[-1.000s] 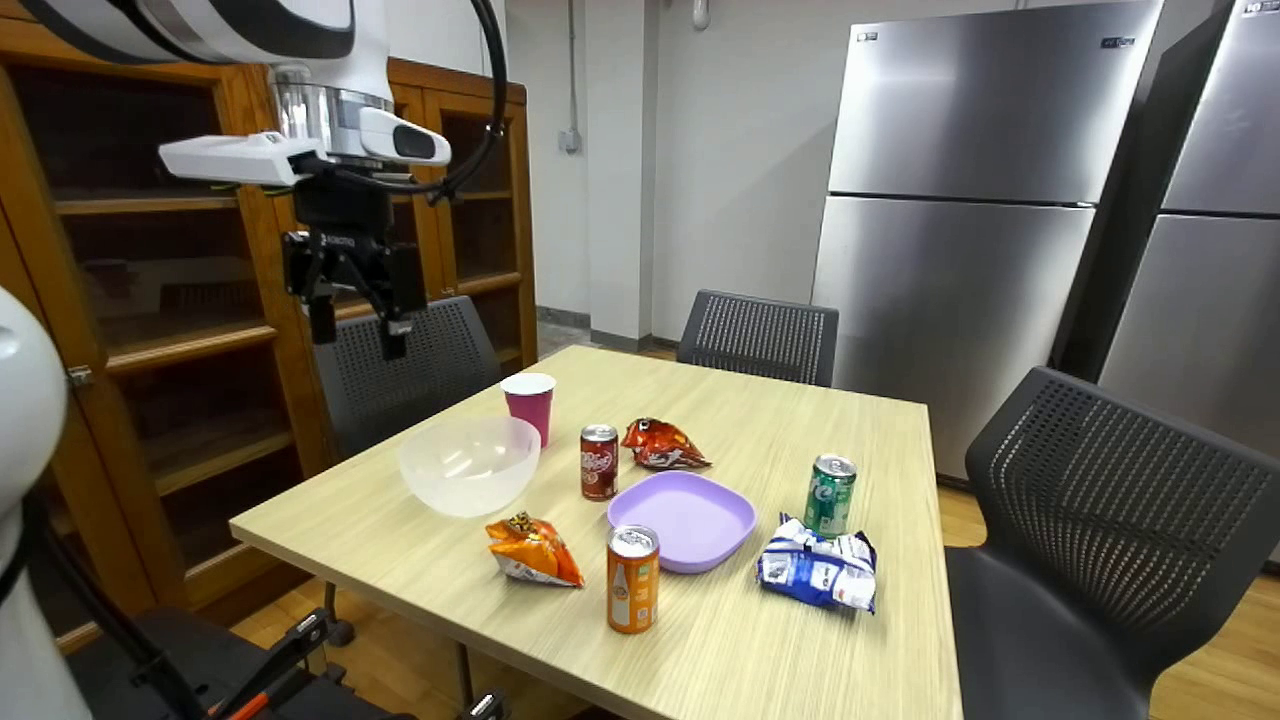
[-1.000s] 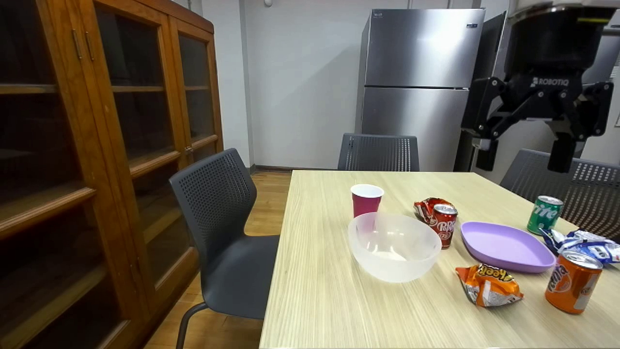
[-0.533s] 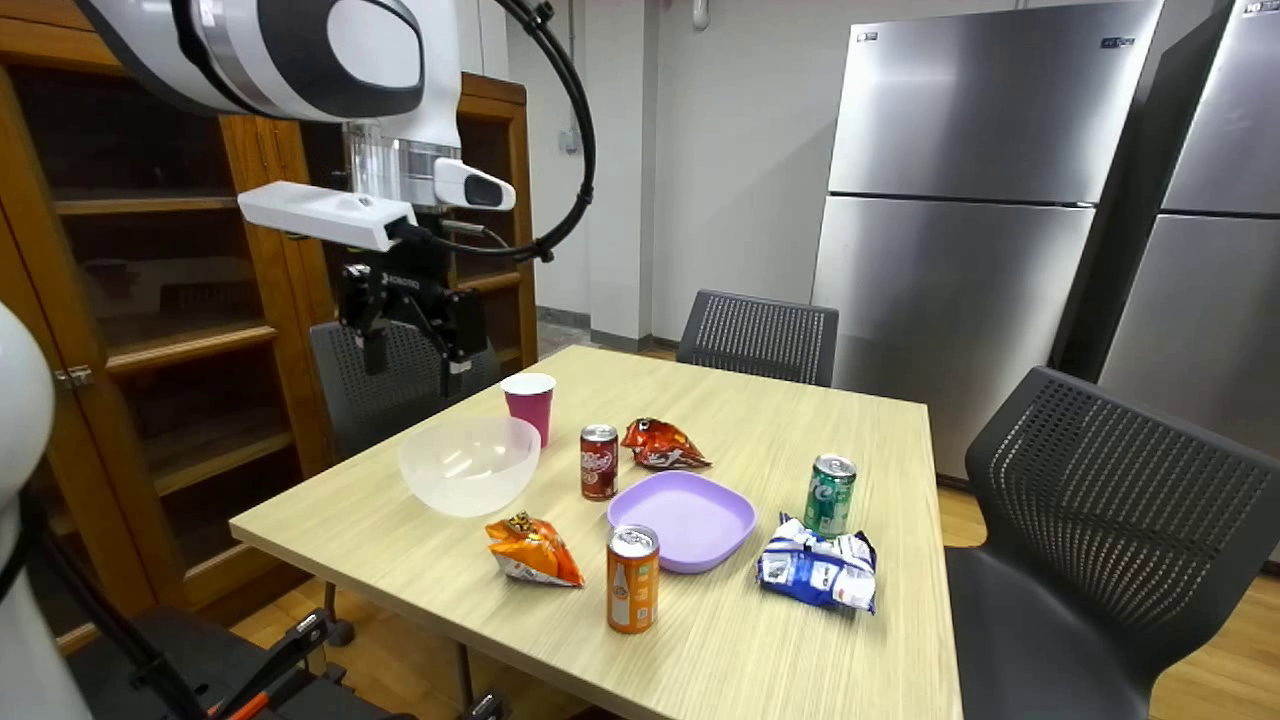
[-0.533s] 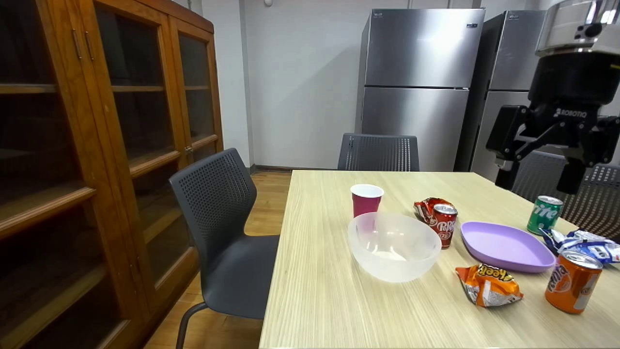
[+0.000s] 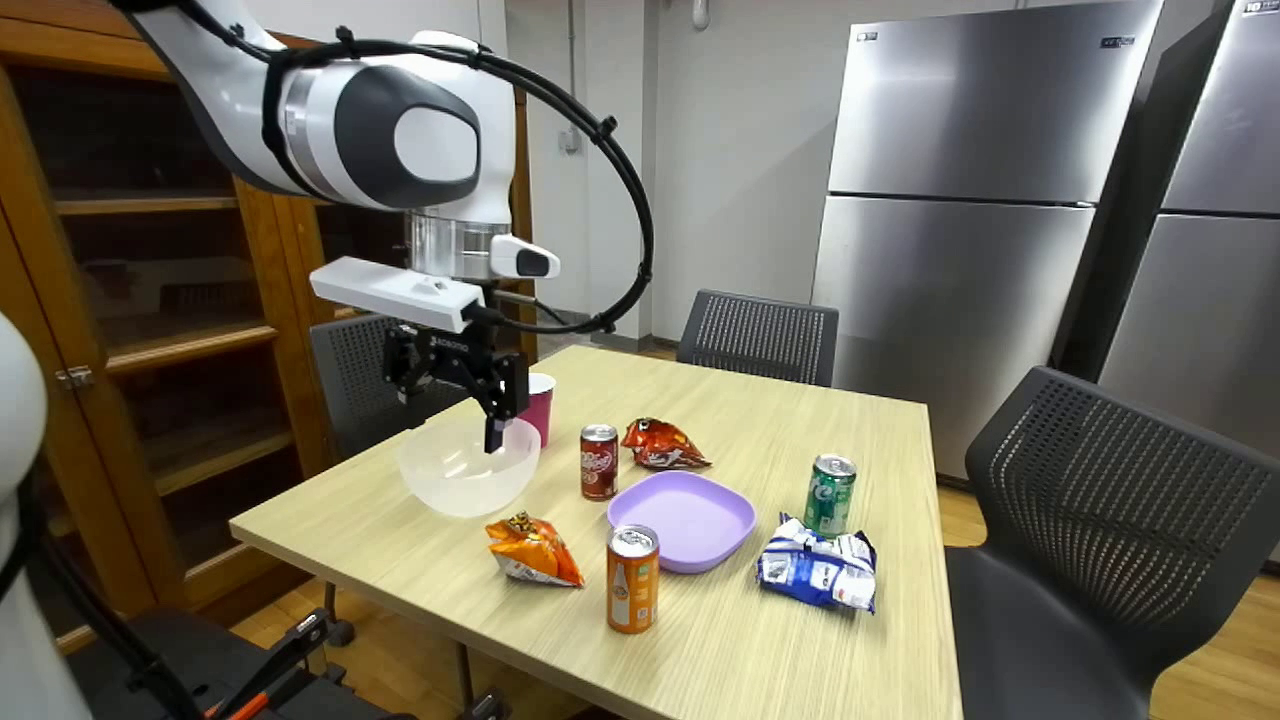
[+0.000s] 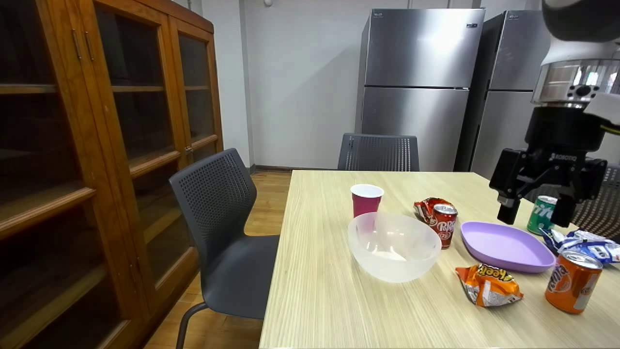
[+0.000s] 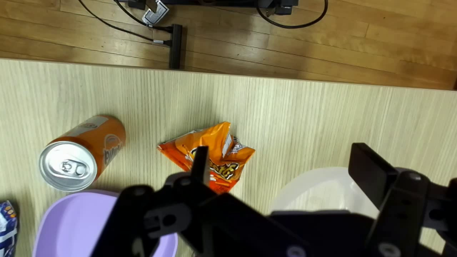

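Looks like approach: your black two-jaw gripper (image 6: 535, 215) is empty, jaws apart, at right in an exterior view. In the wrist view, the orange crumpled foil snack bag (image 7: 224, 157) sits mid-frame, partly behind one jaw. Any grasp there calls for centring, then descent.

One green can (image 5: 830, 497), one dark red can (image 5: 599, 465) and one orange can (image 5: 633, 585) make three drink cans, while one orange bag (image 5: 535, 553), one red bag (image 5: 663, 445) and one blue-and-white bag (image 5: 815, 572) make three snack bags. There is one bowl (image 6: 395, 266), one plate (image 6: 503, 245), one cup (image 6: 366, 203) and one table (image 6: 319, 291). One end chair (image 6: 378, 152), one side chair (image 6: 215, 198) and a further side chair (image 5: 1110, 505) make three chairs, one refrigerator (image 5: 970, 290) and a neighbouring refrigerator (image 5: 1210, 350) make two, and there is just one robot arm (image 5: 370, 120) in both exterior views, ending in one gripper (image 6: 534, 214) that has two fingers (image 6: 507, 214)
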### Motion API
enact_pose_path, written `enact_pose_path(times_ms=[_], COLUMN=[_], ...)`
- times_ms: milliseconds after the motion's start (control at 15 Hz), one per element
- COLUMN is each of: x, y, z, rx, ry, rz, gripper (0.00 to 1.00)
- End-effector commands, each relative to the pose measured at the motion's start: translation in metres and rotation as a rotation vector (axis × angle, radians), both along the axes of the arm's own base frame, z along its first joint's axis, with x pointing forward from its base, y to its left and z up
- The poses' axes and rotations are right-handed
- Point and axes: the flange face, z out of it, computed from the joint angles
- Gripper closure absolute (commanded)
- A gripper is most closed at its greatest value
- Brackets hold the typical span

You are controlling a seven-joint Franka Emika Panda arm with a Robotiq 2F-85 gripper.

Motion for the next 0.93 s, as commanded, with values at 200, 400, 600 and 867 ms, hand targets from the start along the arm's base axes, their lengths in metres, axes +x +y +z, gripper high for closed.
enact_pose_path(times_ms=[200, 400, 600, 867], x=[0.021, 0.027, 0.021, 0.023], y=[-0.024, -0.028, -0.024, -0.024], z=[-0.044, -0.054, -0.055, -0.059], rx=[-0.003, 0.003, -0.006, -0.025], ry=[0.03, 0.053, 0.062, 0.073], rz=[0.065, 0.063, 0.049, 0.086], gripper=[0.0, 0.0, 0.0, 0.0])
